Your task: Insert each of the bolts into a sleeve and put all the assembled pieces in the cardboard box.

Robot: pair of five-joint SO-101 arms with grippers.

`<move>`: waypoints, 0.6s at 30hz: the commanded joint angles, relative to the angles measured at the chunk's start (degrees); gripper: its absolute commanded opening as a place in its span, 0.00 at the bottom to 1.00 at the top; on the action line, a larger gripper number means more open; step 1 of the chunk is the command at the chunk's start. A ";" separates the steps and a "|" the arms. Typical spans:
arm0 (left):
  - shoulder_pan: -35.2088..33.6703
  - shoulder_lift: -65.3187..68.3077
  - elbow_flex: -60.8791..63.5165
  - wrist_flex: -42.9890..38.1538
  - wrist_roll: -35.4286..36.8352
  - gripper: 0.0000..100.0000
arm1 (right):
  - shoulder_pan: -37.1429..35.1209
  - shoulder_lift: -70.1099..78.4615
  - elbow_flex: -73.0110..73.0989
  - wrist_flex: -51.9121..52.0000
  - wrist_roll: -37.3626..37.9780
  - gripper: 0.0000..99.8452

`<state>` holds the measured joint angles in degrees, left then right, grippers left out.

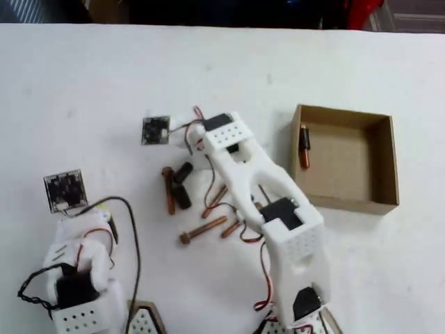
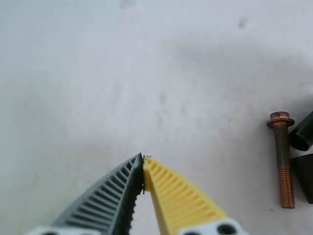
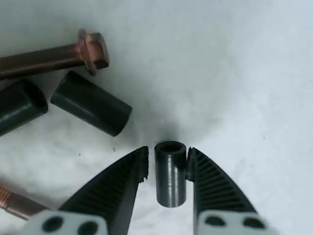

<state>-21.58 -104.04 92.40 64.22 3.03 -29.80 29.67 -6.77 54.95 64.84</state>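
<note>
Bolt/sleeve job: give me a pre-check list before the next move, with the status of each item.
1. Sleeve held: ok. The sleeve is clamped in the right gripper.
2. Sleeve's open end: ok. It faces away from the wrist and nothing blocks it.
3. Left gripper ready to pick: not ok. The left gripper is shut and empty over bare table, so it must open first.
4. Bolt free to grab: ok. A bolt lies flat to one side of the left gripper, but loose sleeves lie close beside it.
5. Room in the box: ok. The cardboard box holds one assembled piece against a wall.
</note>
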 commanded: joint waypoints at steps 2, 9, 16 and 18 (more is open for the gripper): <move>-0.48 -0.57 -0.35 -1.67 -0.79 0.02 | 2.77 -0.66 -2.73 -0.84 0.79 0.11; -0.48 -0.57 -0.35 -1.67 -0.79 0.02 | 2.77 -0.57 -2.37 -0.84 0.53 0.11; -0.48 -0.57 -0.35 -1.58 -0.79 0.02 | 1.98 2.42 -2.73 -0.92 0.62 0.04; -0.48 -0.57 -0.26 -1.58 -0.79 0.02 | 1.54 3.38 -2.73 -1.36 0.53 0.04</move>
<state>-21.58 -104.04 92.40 64.22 3.03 -27.25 32.22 -8.18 54.77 64.84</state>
